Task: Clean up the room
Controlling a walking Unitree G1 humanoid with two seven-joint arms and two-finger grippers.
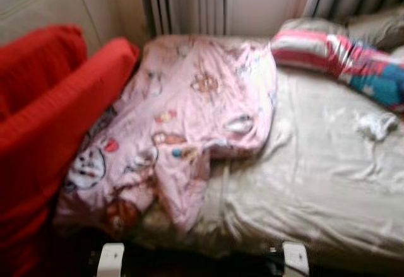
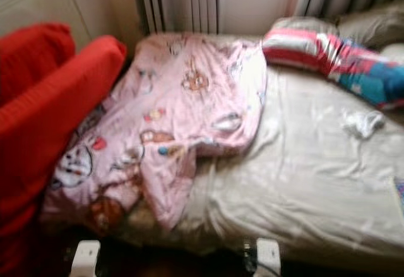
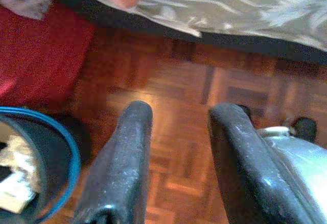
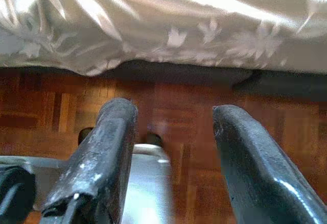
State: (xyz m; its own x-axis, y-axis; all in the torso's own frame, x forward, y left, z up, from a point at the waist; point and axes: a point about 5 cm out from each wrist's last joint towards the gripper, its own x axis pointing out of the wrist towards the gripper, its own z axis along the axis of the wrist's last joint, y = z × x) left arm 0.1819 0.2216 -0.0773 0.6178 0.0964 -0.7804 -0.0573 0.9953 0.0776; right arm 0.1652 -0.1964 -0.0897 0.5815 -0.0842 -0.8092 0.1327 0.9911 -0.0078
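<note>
- One container is seen: a dark bin with a blue rim (image 3: pixel 51 147), standing on the parquet floor (image 3: pixel 184 147) just beside the left gripper (image 3: pixel 179 114). Pale crumpled scraps are seen inside it; what they are cannot be told, and the bin is cut off by the frame edge.
- Left gripper: two black fingers held apart, nothing between them, hanging low over the floor in front of the bed edge.
- Right gripper (image 4: pixel 171 114): two black fingers likewise apart and empty, low over the floor, pointed at the overhanging beige bedsheet (image 4: pixel 168 25).
- One bed (image 1: pixel 315 182) is counted, covered by the beige sheet, wrinkled throughout.
- One pink cartoon-print blanket (image 1: pixel 189 119) is spread over the left half of the bed, its lower corner draped over the near edge.
- One striped red, white and blue cloth (image 1: pixel 341 56) is bunched at the head of the bed, cut off at the right edge.
- One small white crumpled item (image 1: pixel 377 124) is lying on the sheet near the striped cloth; it is too blurred to identify.
- Two grey pillows are partly hidden behind the striped cloth.
- Two red cushions (image 1: pixel 57 106) are leaning at the bed's left side, touching the pink blanket.
- Two white blocks (image 1: pixel 111 259) are seen at the bottom edge, cut off.
- Grey curtains are seen against the back wall; head views are blurred.
</note>
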